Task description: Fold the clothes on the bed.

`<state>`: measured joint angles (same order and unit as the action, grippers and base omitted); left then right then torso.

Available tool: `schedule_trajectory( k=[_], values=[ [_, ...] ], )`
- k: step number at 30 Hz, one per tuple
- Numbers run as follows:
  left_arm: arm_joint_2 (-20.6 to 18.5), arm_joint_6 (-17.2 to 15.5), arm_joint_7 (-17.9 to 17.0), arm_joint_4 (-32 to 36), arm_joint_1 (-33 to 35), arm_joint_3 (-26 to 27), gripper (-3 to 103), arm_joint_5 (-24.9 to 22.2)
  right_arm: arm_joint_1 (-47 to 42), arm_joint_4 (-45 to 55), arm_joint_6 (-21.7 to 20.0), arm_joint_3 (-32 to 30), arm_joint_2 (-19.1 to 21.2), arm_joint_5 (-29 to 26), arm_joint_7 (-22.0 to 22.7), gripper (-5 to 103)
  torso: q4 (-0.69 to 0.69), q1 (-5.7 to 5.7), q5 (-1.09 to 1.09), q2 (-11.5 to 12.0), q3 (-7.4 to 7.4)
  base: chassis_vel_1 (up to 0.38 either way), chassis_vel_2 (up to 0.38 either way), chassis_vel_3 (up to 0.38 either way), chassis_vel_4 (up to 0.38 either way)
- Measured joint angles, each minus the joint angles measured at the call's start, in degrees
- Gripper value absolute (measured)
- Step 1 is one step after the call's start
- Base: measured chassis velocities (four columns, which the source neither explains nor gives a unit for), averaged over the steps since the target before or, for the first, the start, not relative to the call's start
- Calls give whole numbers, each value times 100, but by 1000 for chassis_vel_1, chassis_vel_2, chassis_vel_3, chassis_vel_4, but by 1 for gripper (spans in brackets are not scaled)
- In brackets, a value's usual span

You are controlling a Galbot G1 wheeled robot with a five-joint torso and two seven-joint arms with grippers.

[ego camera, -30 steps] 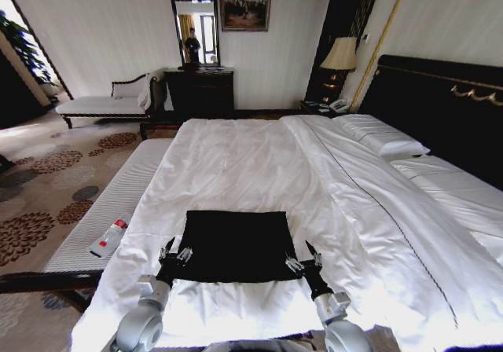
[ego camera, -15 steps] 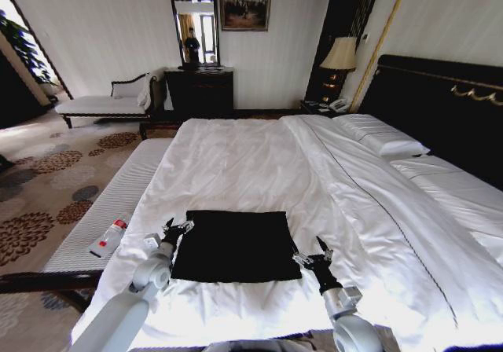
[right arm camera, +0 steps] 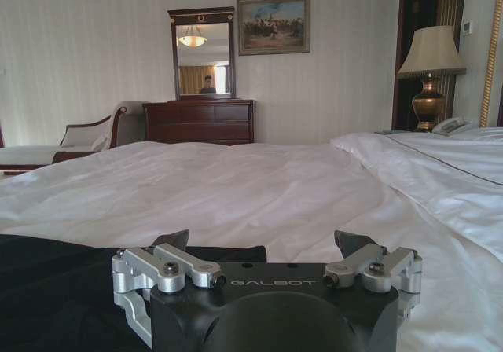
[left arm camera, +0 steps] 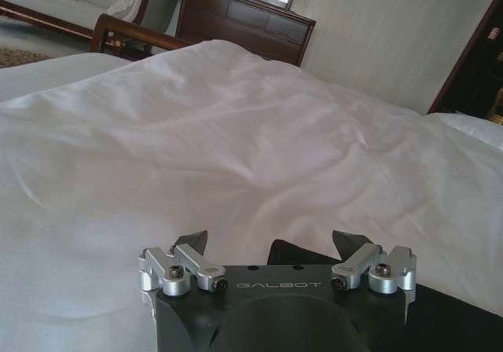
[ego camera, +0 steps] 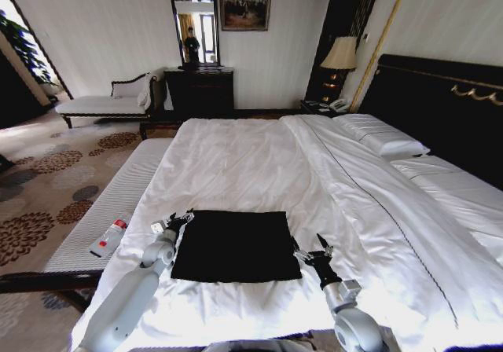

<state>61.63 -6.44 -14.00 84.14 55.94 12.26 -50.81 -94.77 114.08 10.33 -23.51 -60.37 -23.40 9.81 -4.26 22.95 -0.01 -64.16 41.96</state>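
Item: black T-shirt [ego camera: 234, 244], lying flat as a near-square dark panel on the white duvet [ego camera: 236, 159] of the bed [ego camera: 440, 100], toward the long side nearest the robot; no lettering is visible on the upward face. Its slightly longer dimension runs along the bed, from one gripper to the other. Left gripper [ego camera: 179, 221]: stands at the shirt's far left corner, the cloth lying to its inner side and back toward the robot; in the left wrist view the left gripper [left arm camera: 271, 242] has its jaws spread wide with nothing between them, and a corner of dark fabric shows just under the gap. Right gripper [ego camera: 313, 254]: stands just beside the shirt's right edge, nearer the robot than its partner, the cloth lying to its inner side; in the right wrist view the right gripper [right arm camera: 263, 240] is likewise spread wide and empty, with black fabric spreading from beneath it toward the inner side. Relation governing the coming move, by judgement: the two grippers bracket the shirt across its long axis but stand staggered, the left at the far corner, the right about two-thirds down the opposite edge. Each is about equally near its own side, so neither arm has a clear advantage.
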Motion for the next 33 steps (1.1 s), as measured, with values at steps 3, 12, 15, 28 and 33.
schedule_trajectory(
  k=[3,12,15,28,33],
  values=[
    [36,-21,30,-107,-58,-62,82,-5,15,6,-26,4,15,-27,12,100,0,0,0,0,0,0,0,0,0],
    [144,-91,160,-321,-127,-170,50,14,38,47,-67,14,50,-79,25,100,1,0,0,0,0,0,0,0,0],
    [161,-94,172,-341,-153,-190,39,22,45,76,-81,19,53,-91,32,100,0,0,0,0,0,0,0,0,0],
    [128,-69,119,-192,-97,-189,1,51,68,70,-86,56,56,-103,37,100,-1,-1,0,-1,0,0,0,0,0],
    [73,-20,57,-132,-66,-185,1,94,383,-41,-245,156,230,-461,102,100,-1,-2,0,-1,0,0,0,0,0]
  ],
)
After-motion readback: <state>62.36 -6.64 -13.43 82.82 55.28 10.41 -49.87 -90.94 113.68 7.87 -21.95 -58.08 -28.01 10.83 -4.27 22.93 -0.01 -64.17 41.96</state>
